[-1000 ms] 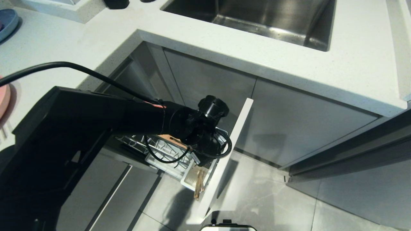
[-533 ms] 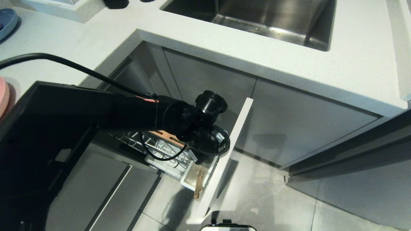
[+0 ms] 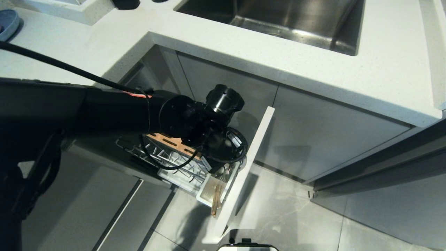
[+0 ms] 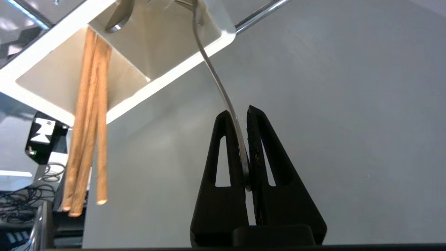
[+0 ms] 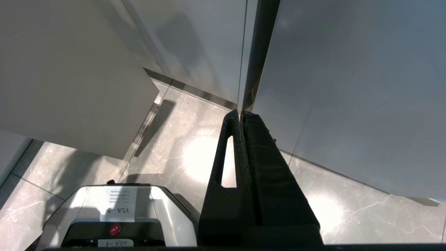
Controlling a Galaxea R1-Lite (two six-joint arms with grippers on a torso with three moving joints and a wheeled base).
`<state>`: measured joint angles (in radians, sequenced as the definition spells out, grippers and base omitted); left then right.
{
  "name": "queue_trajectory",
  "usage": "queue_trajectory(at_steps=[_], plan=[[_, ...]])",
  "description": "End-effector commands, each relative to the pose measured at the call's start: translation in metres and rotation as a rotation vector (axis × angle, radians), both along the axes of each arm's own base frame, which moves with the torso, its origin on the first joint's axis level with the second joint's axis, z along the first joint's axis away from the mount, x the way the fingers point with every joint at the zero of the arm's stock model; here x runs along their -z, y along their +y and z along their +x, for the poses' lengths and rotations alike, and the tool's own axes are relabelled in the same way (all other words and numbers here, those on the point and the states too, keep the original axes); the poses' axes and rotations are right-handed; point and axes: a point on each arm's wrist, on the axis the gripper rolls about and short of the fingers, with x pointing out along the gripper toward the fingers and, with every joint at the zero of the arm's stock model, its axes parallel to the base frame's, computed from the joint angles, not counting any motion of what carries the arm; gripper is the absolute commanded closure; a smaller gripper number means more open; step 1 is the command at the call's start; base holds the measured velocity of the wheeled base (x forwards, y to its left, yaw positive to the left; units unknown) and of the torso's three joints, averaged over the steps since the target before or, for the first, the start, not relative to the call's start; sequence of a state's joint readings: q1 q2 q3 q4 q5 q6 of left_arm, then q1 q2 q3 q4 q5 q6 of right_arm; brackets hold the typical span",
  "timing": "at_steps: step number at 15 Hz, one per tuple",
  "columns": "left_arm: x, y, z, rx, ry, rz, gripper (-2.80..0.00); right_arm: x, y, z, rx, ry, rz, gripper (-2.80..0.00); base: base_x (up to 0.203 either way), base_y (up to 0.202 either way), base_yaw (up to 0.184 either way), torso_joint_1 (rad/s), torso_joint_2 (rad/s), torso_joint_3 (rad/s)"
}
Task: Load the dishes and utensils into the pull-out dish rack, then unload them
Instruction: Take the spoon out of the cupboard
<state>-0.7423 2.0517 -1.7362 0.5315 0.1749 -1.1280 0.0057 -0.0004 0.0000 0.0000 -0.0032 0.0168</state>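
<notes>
Below, pale speckled counter (image 3: 244, 45) with steel sink (image 3: 278, 17), grey tiled floor (image 3: 296, 216), left hand (image 4: 243, 115) clamped on spoon (image 4: 216, 76).

The right gripper (image 5: 241, 115), black fingers pressed together, hangs above the glossy grey marbled floor tiles (image 5: 195, 157), near the pale grey flat cabinet fronts (image 5: 348, 87). A silver-and-black labelled robot base (image 5: 118, 216) sits on those tiles.

Scene brightly lit from overhead; glare noted on glossy grey floor tiles (image 5: 195, 157); light-wood chopsticks (image 4: 87, 132) sharp.
</notes>
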Motion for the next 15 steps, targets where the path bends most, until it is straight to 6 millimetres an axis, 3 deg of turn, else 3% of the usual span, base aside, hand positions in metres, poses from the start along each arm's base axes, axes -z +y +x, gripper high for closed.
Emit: queue_trajectory(at_steps=[1,15], plan=[[-0.007,0.001,-0.004,-0.003,-0.010,-0.015,0.00,0.000,0.000,0.000,-0.001,0.002,0.000,0.00,0.000,0.000,0.000,0.000,0.00,0.000],[-0.041,0.009,-0.035,-0.007,0.008,0.021,0.00,0.000,0.000,0.000,-0.001,0.002,0.000,0.00,0.000,0.000,0.000,0.000,0.00,0.000]])
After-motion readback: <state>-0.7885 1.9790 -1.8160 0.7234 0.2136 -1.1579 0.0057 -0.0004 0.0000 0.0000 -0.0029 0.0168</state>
